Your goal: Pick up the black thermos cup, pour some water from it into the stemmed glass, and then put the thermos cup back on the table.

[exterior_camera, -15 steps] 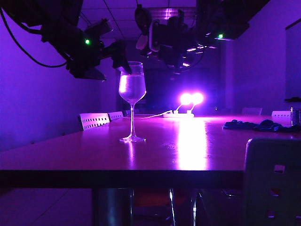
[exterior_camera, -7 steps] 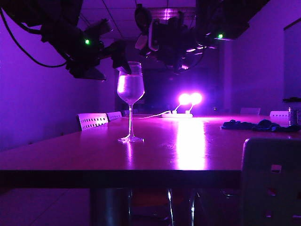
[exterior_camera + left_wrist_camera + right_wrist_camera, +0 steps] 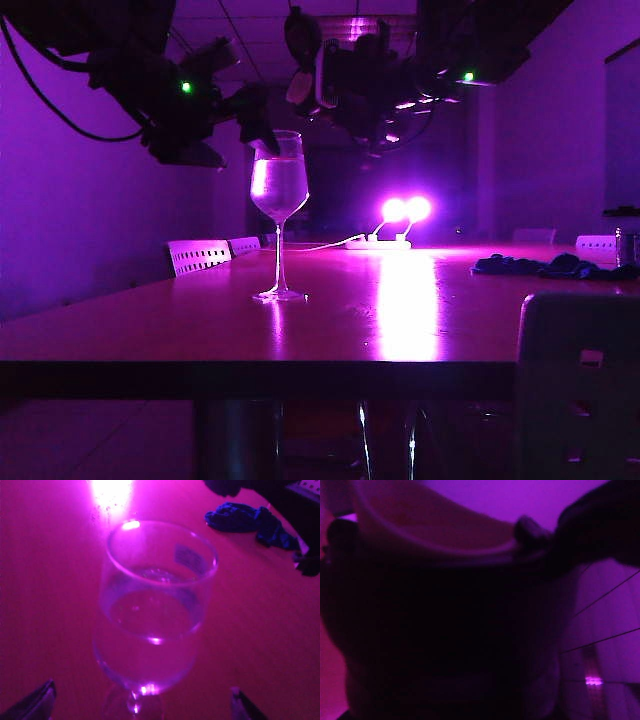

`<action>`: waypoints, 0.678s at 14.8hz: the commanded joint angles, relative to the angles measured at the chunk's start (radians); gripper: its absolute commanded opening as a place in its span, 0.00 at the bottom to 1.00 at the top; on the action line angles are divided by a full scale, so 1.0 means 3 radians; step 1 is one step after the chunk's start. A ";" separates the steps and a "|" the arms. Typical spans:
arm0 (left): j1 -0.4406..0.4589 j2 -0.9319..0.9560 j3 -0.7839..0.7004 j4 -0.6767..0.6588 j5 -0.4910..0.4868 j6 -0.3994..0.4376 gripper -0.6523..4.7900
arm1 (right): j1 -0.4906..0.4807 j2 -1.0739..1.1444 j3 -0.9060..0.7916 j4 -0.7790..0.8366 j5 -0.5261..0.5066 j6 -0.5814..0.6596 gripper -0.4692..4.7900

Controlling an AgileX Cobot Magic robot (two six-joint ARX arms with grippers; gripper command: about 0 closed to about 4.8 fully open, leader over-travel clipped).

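The jaws of the left gripper (image 3: 142,702) stand wide apart, one tip in each lower corner of the left wrist view, and they hold nothing. In the exterior view this gripper (image 3: 262,135) hangs in the upper left, right at the rim of the stemmed glass (image 3: 279,215); I cannot tell if it touches.

The jaws of the right gripper (image 3: 375,125), in the upper middle of the exterior view, seem clamped on the black thermos cup (image 3: 440,630), whose dark body fills the right wrist view. The grip itself is hidden, so this is a judgement.

The glass stands upright on the table (image 3: 330,330), partly filled with water, so the pouring is probably finished. The cup is high above the table, likely tilted.

Right of the glass the table is bare, good room for putting the cup down. A dark cloth (image 3: 540,266) lies far right.
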 commanded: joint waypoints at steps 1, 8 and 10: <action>0.0003 0.0023 0.0160 0.0072 0.0014 0.0014 1.00 | 0.0045 -0.0039 0.0036 0.0206 -0.0134 -0.0034 0.21; 0.0001 0.0023 0.0178 -0.0134 0.0027 0.0000 1.00 | 0.0079 0.0023 0.0037 0.0234 -0.0093 -0.0243 0.21; 0.0001 0.0023 0.0178 -0.0186 0.0027 0.0001 1.00 | 0.0062 0.0064 0.0037 0.0303 -0.0092 -0.0249 0.21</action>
